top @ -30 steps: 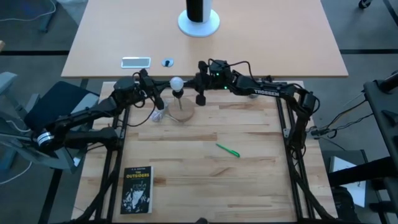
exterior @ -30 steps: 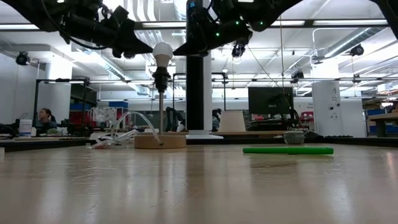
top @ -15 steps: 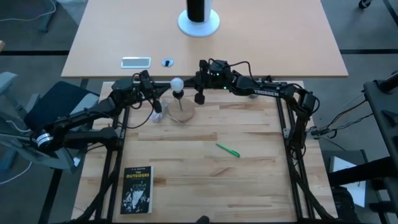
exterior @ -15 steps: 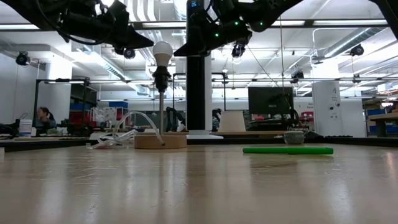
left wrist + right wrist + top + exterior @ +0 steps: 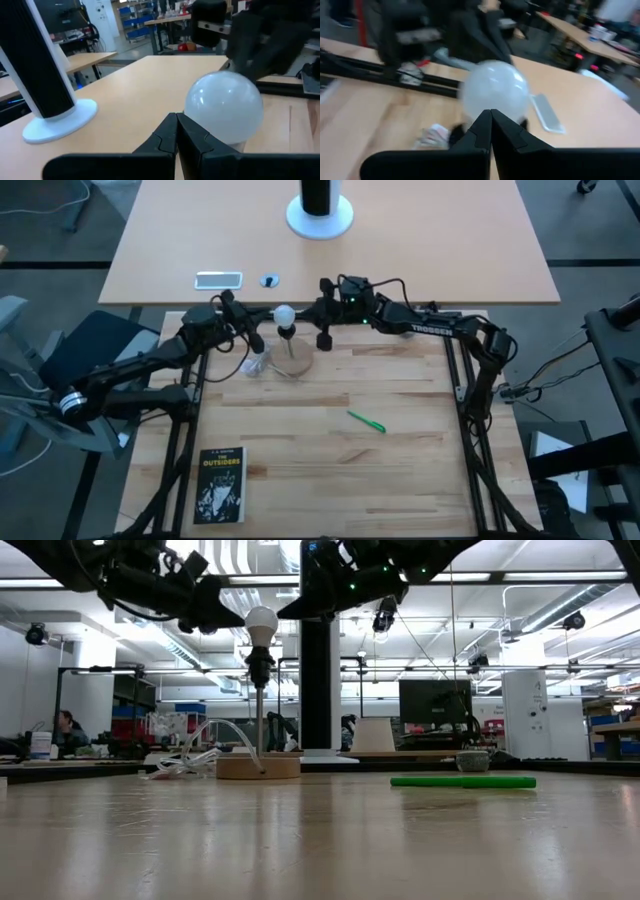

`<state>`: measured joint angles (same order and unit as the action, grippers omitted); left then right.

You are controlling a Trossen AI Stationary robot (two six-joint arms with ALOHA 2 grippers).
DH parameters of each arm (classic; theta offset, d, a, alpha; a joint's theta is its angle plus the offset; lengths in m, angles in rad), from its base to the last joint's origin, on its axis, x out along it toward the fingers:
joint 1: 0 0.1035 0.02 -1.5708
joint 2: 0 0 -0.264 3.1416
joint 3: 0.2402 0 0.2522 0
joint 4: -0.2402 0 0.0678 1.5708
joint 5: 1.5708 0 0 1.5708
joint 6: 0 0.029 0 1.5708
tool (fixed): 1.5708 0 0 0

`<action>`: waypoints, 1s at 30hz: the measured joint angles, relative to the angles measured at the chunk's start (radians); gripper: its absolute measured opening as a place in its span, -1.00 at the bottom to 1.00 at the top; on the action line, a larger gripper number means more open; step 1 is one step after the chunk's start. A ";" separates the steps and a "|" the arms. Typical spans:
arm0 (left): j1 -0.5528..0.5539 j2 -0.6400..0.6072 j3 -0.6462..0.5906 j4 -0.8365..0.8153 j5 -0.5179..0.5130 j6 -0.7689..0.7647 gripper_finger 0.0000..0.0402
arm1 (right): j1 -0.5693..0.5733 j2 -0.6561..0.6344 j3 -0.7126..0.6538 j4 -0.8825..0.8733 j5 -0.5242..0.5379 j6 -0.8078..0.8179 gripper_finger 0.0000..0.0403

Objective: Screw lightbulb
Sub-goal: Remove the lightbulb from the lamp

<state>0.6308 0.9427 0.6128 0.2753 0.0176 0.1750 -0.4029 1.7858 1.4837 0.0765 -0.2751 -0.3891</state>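
**Bulb on its stand, both grippers closed and right at it**

Far left, near edge of the table (image 5: 300, 440): a black book (image 5: 220, 485) lying flat, well clear of the work.

Left arm reaches in toward the far edge. Left gripper (image 5: 252, 338) sits just left of the lightbulb (image 5: 285, 313); in its wrist view the two fingers (image 5: 170, 137) are pressed tip to tip, holding nothing, with the globe right behind them. Touching the bulb as far as the low view shows.

Clear plastic wrapper (image 5: 257, 364) lies crumpled on the table just left of the wooden base (image 5: 293, 363).

The lightbulb stands upright on top of a thin post (image 5: 259, 715) rising from that round wooden base, globe up, dark socket under it.

Right gripper (image 5: 323, 336) is just right of the bulb, fingers (image 5: 487, 132) also closed together on nothing, pointed at the globe. Low view shows it up at bulb height with no clear gap to it.

Further right, mid-table: green pen (image 5: 366, 421) lying alone.
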 joint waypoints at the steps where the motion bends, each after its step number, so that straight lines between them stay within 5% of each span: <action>1: 0.000 0.009 0.000 0.005 0.000 0.002 -1.00 | 0.002 0.003 0.000 0.002 -0.027 -0.002 -1.00; 30: -0.004 -0.021 0.000 -0.006 0.180 -0.008 -1.00 | -0.004 0.026 -0.016 0.047 0.041 0.012 -1.00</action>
<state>0.6270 0.9221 0.6125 0.2689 0.1979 0.1669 -0.4068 1.8118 1.4681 0.1234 -0.2337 -0.3775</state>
